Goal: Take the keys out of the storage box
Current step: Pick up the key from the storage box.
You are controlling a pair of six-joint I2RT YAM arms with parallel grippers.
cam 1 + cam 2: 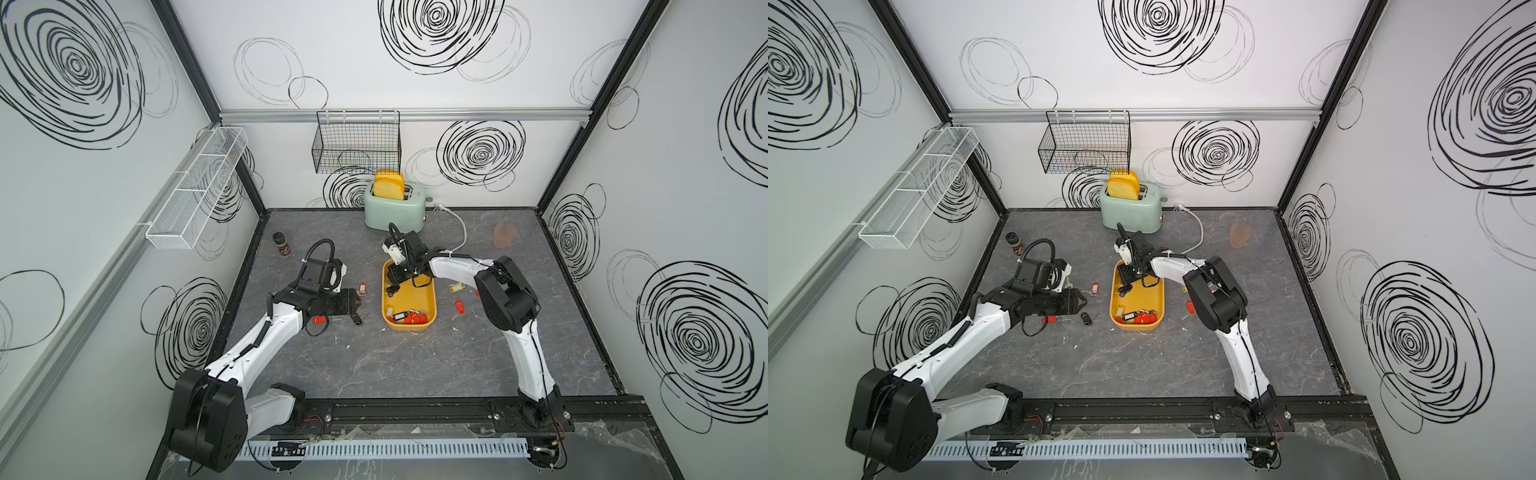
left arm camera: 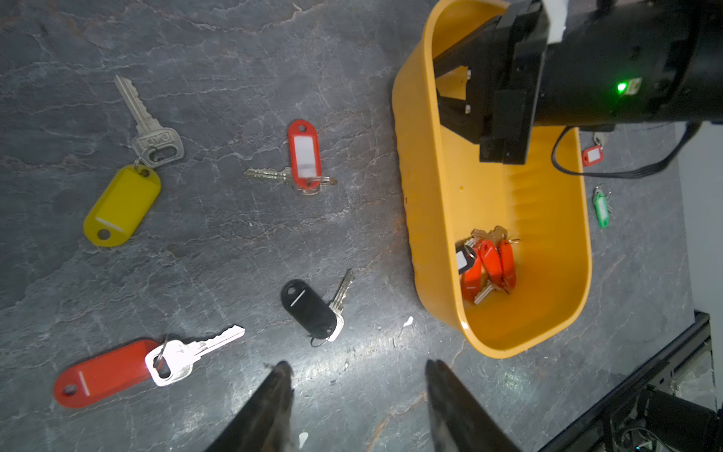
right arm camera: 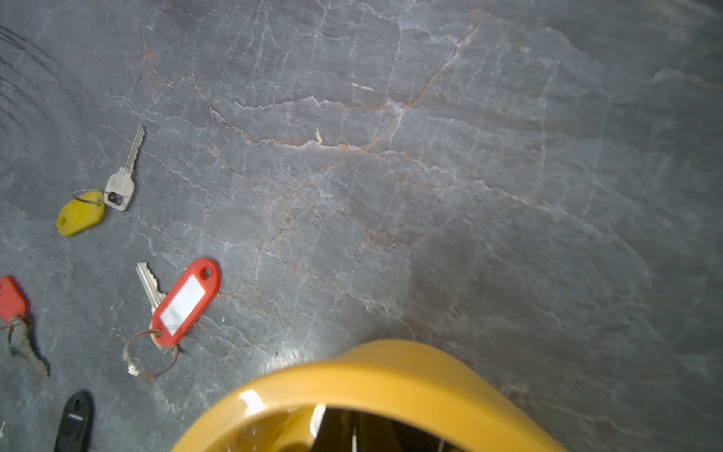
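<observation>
Storage box [image 1: 420,297]: smooth yellow plastic, rounded corners, long axis 12-to-6; keys [image 1: 409,318], metal with oblong red and black tags, heaped at its 6 o'clock end; right gripper [image 1: 393,287] closed inside the 12 o'clock end, well apart from the heap, perhaps pinching something small; left gripper [image 2: 358,366] open at the box's 9 o'clock.

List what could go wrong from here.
1. The right tool is shut low by the far wall of the yellow tray; lifting may drag or tip it.
2. The red and black tagged keys left inside lie bunched, so they may snag and come up together.
3. Whether the tool holds a key is hidden; it may rise empty.
</observation>
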